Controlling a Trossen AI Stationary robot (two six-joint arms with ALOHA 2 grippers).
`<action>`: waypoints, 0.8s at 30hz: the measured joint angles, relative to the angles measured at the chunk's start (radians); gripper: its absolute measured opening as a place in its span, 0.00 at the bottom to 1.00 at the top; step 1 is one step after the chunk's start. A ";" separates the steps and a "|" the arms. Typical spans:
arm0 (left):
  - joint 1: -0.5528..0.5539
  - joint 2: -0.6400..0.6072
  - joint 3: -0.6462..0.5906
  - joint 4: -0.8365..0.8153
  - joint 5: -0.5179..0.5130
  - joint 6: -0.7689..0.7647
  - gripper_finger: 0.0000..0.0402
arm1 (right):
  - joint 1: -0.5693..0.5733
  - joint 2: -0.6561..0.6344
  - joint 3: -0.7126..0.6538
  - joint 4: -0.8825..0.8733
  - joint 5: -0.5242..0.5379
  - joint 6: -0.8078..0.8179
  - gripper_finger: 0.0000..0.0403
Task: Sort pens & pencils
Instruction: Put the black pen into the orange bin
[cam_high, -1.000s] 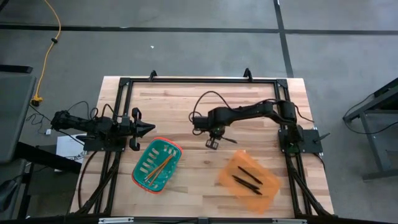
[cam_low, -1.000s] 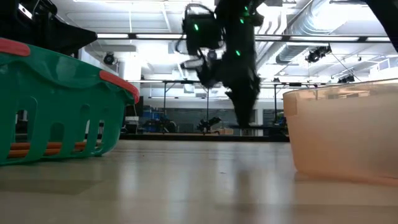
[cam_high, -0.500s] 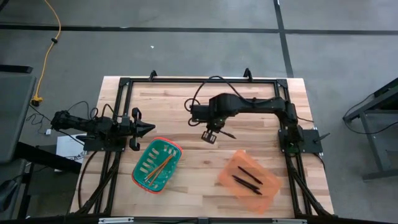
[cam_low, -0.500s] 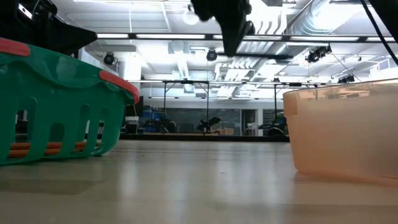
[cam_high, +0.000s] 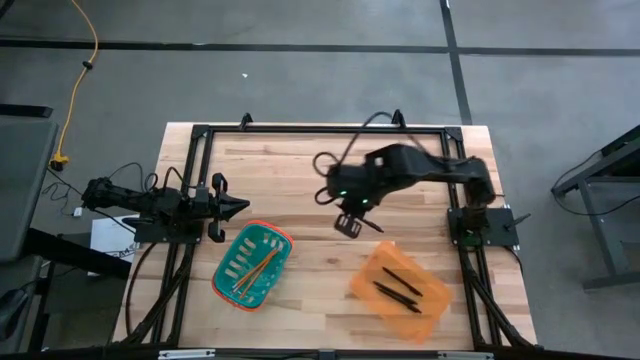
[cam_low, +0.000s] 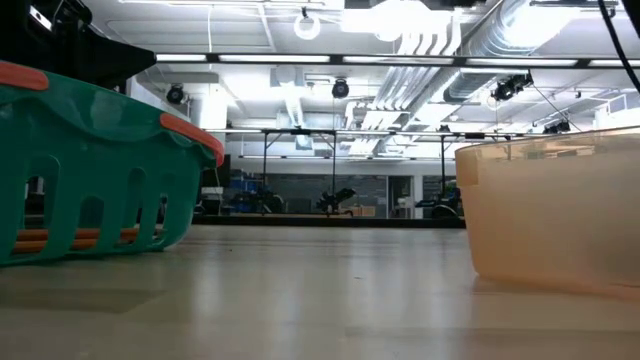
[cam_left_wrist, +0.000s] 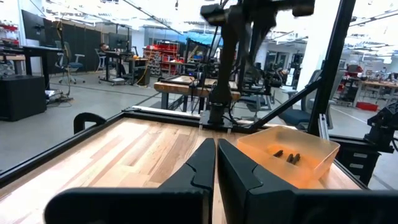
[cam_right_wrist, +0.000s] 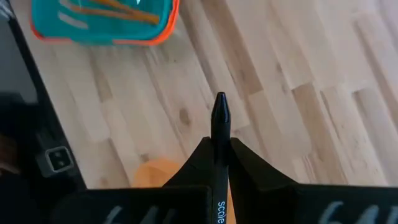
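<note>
The right gripper (cam_high: 349, 222) hangs at the centre of the high view, above bare table (cam_high: 300, 180), pinching 1 black pen (cam_right_wrist: 220, 124) between its fingers (cam_right_wrist: 193, 163). 3 more pens (cam_high: 398, 283) lie in the orange bin (cam_high: 368, 284) at lower right. The pencils (cam_high: 258, 268) lie in the teal basket (cam_high: 230, 255) at lower left. The left gripper (cam_high: 235, 207), fingers together and holding nothing, waits at the left edge beside the basket.

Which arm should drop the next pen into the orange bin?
Right. The right gripper is shut on a pen near the orange bin; the left gripper waits beside the green basket.
</note>
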 joint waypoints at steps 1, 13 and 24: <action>0.000 0.000 0.000 0.000 0.000 0.000 0.01 | 0.005 -0.018 0.003 -0.002 0.012 0.013 0.01; 0.000 0.000 0.000 0.000 0.000 0.000 0.01 | 0.121 -0.155 -0.010 -0.002 0.019 0.261 0.01; 0.000 0.000 0.000 0.000 0.000 0.000 0.01 | 0.264 -0.180 -0.010 -0.001 0.151 0.347 0.01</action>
